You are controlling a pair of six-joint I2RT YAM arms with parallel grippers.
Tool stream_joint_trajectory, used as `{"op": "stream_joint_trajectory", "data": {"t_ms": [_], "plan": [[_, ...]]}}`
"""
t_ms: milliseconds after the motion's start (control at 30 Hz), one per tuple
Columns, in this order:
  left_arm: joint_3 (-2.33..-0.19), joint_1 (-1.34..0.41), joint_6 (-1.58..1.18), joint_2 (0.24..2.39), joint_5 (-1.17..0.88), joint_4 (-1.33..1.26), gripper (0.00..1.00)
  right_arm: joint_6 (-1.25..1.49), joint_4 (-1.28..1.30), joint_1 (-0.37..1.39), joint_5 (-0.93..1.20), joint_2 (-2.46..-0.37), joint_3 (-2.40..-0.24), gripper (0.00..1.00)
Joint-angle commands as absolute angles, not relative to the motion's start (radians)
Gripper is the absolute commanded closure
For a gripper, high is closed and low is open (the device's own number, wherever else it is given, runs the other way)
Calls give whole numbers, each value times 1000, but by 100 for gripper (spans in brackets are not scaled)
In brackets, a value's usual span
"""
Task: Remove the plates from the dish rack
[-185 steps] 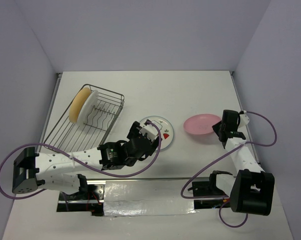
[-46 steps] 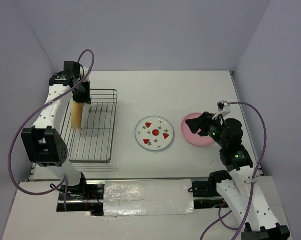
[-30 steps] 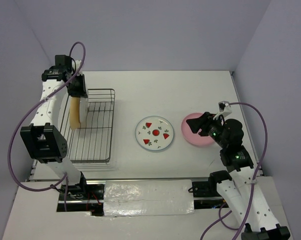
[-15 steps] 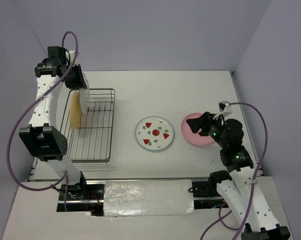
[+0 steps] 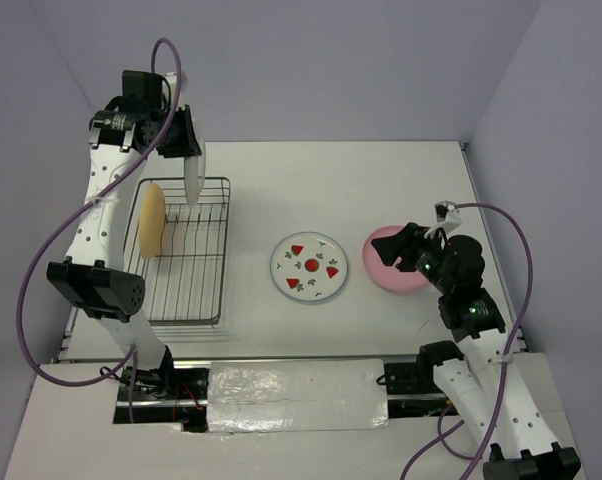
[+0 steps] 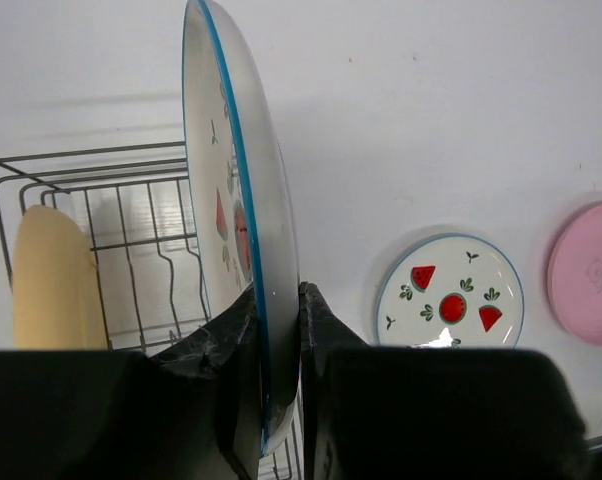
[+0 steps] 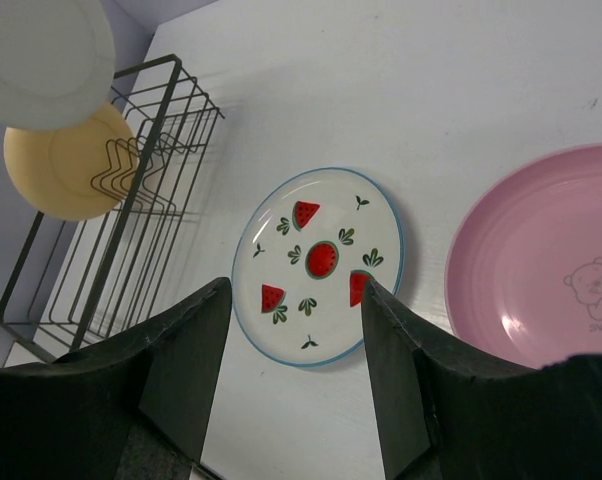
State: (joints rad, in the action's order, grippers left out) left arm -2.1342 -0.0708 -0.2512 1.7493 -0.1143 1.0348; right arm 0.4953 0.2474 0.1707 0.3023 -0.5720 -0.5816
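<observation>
My left gripper (image 5: 187, 148) is shut on the rim of a white plate with red fruit marks (image 5: 193, 173), held on edge in the air over the far end of the dish rack (image 5: 224, 260). In the left wrist view the fingers (image 6: 326, 320) pinch that plate (image 6: 243, 200) from both sides. A tan-yellow plate (image 5: 152, 219) stands upright in the rack. Another fruit-marked plate (image 5: 309, 267) and a pink plate (image 5: 386, 262) lie flat on the table. My right gripper (image 5: 396, 250) hangs open above the pink plate's left edge, holding nothing.
The rack stands at the table's left, near the left wall. In the right wrist view the flat fruit-marked plate (image 7: 316, 262) shows between the open fingers, the pink plate (image 7: 531, 260) to its right and the rack (image 7: 159, 215) to its left.
My left gripper has lifted the white plate up out of the rack and carried it to the right, away from the tan-yellow plate. The right arm has moved up and opened its gripper.
</observation>
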Motion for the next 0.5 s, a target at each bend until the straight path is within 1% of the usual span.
{"op": "stream_joint_trajectory", "data": {"t_ms": [0,67,100,133,200,267,300,367,400,467], "plan": [[-2154,-127,-262,1721,-42,956,100,480,230,173,282,-558,-595,38],[-2102,-205,-233,1694,-5,927,100,485,236,176,273,-557,-600,38],[-2085,-242,-224,1684,58,895,100,488,241,176,259,-558,-601,38],[-2065,-318,-198,1674,86,876,100,492,244,175,250,-560,-606,38],[-2010,-392,-186,1640,167,818,100,492,252,178,233,-561,-606,38],[-1955,-492,-173,1602,211,775,100,497,258,176,221,-561,-606,38],[-1922,-561,-167,1576,274,738,100,499,264,176,204,-560,-606,38],[-1893,-632,-152,1556,340,706,100,502,267,176,187,-558,-606,38],[-1879,-694,-147,1549,371,693,100,503,268,176,183,-557,-607,38],[-1811,-744,-143,1528,393,635,100,512,276,175,170,-561,-612,38]]}}
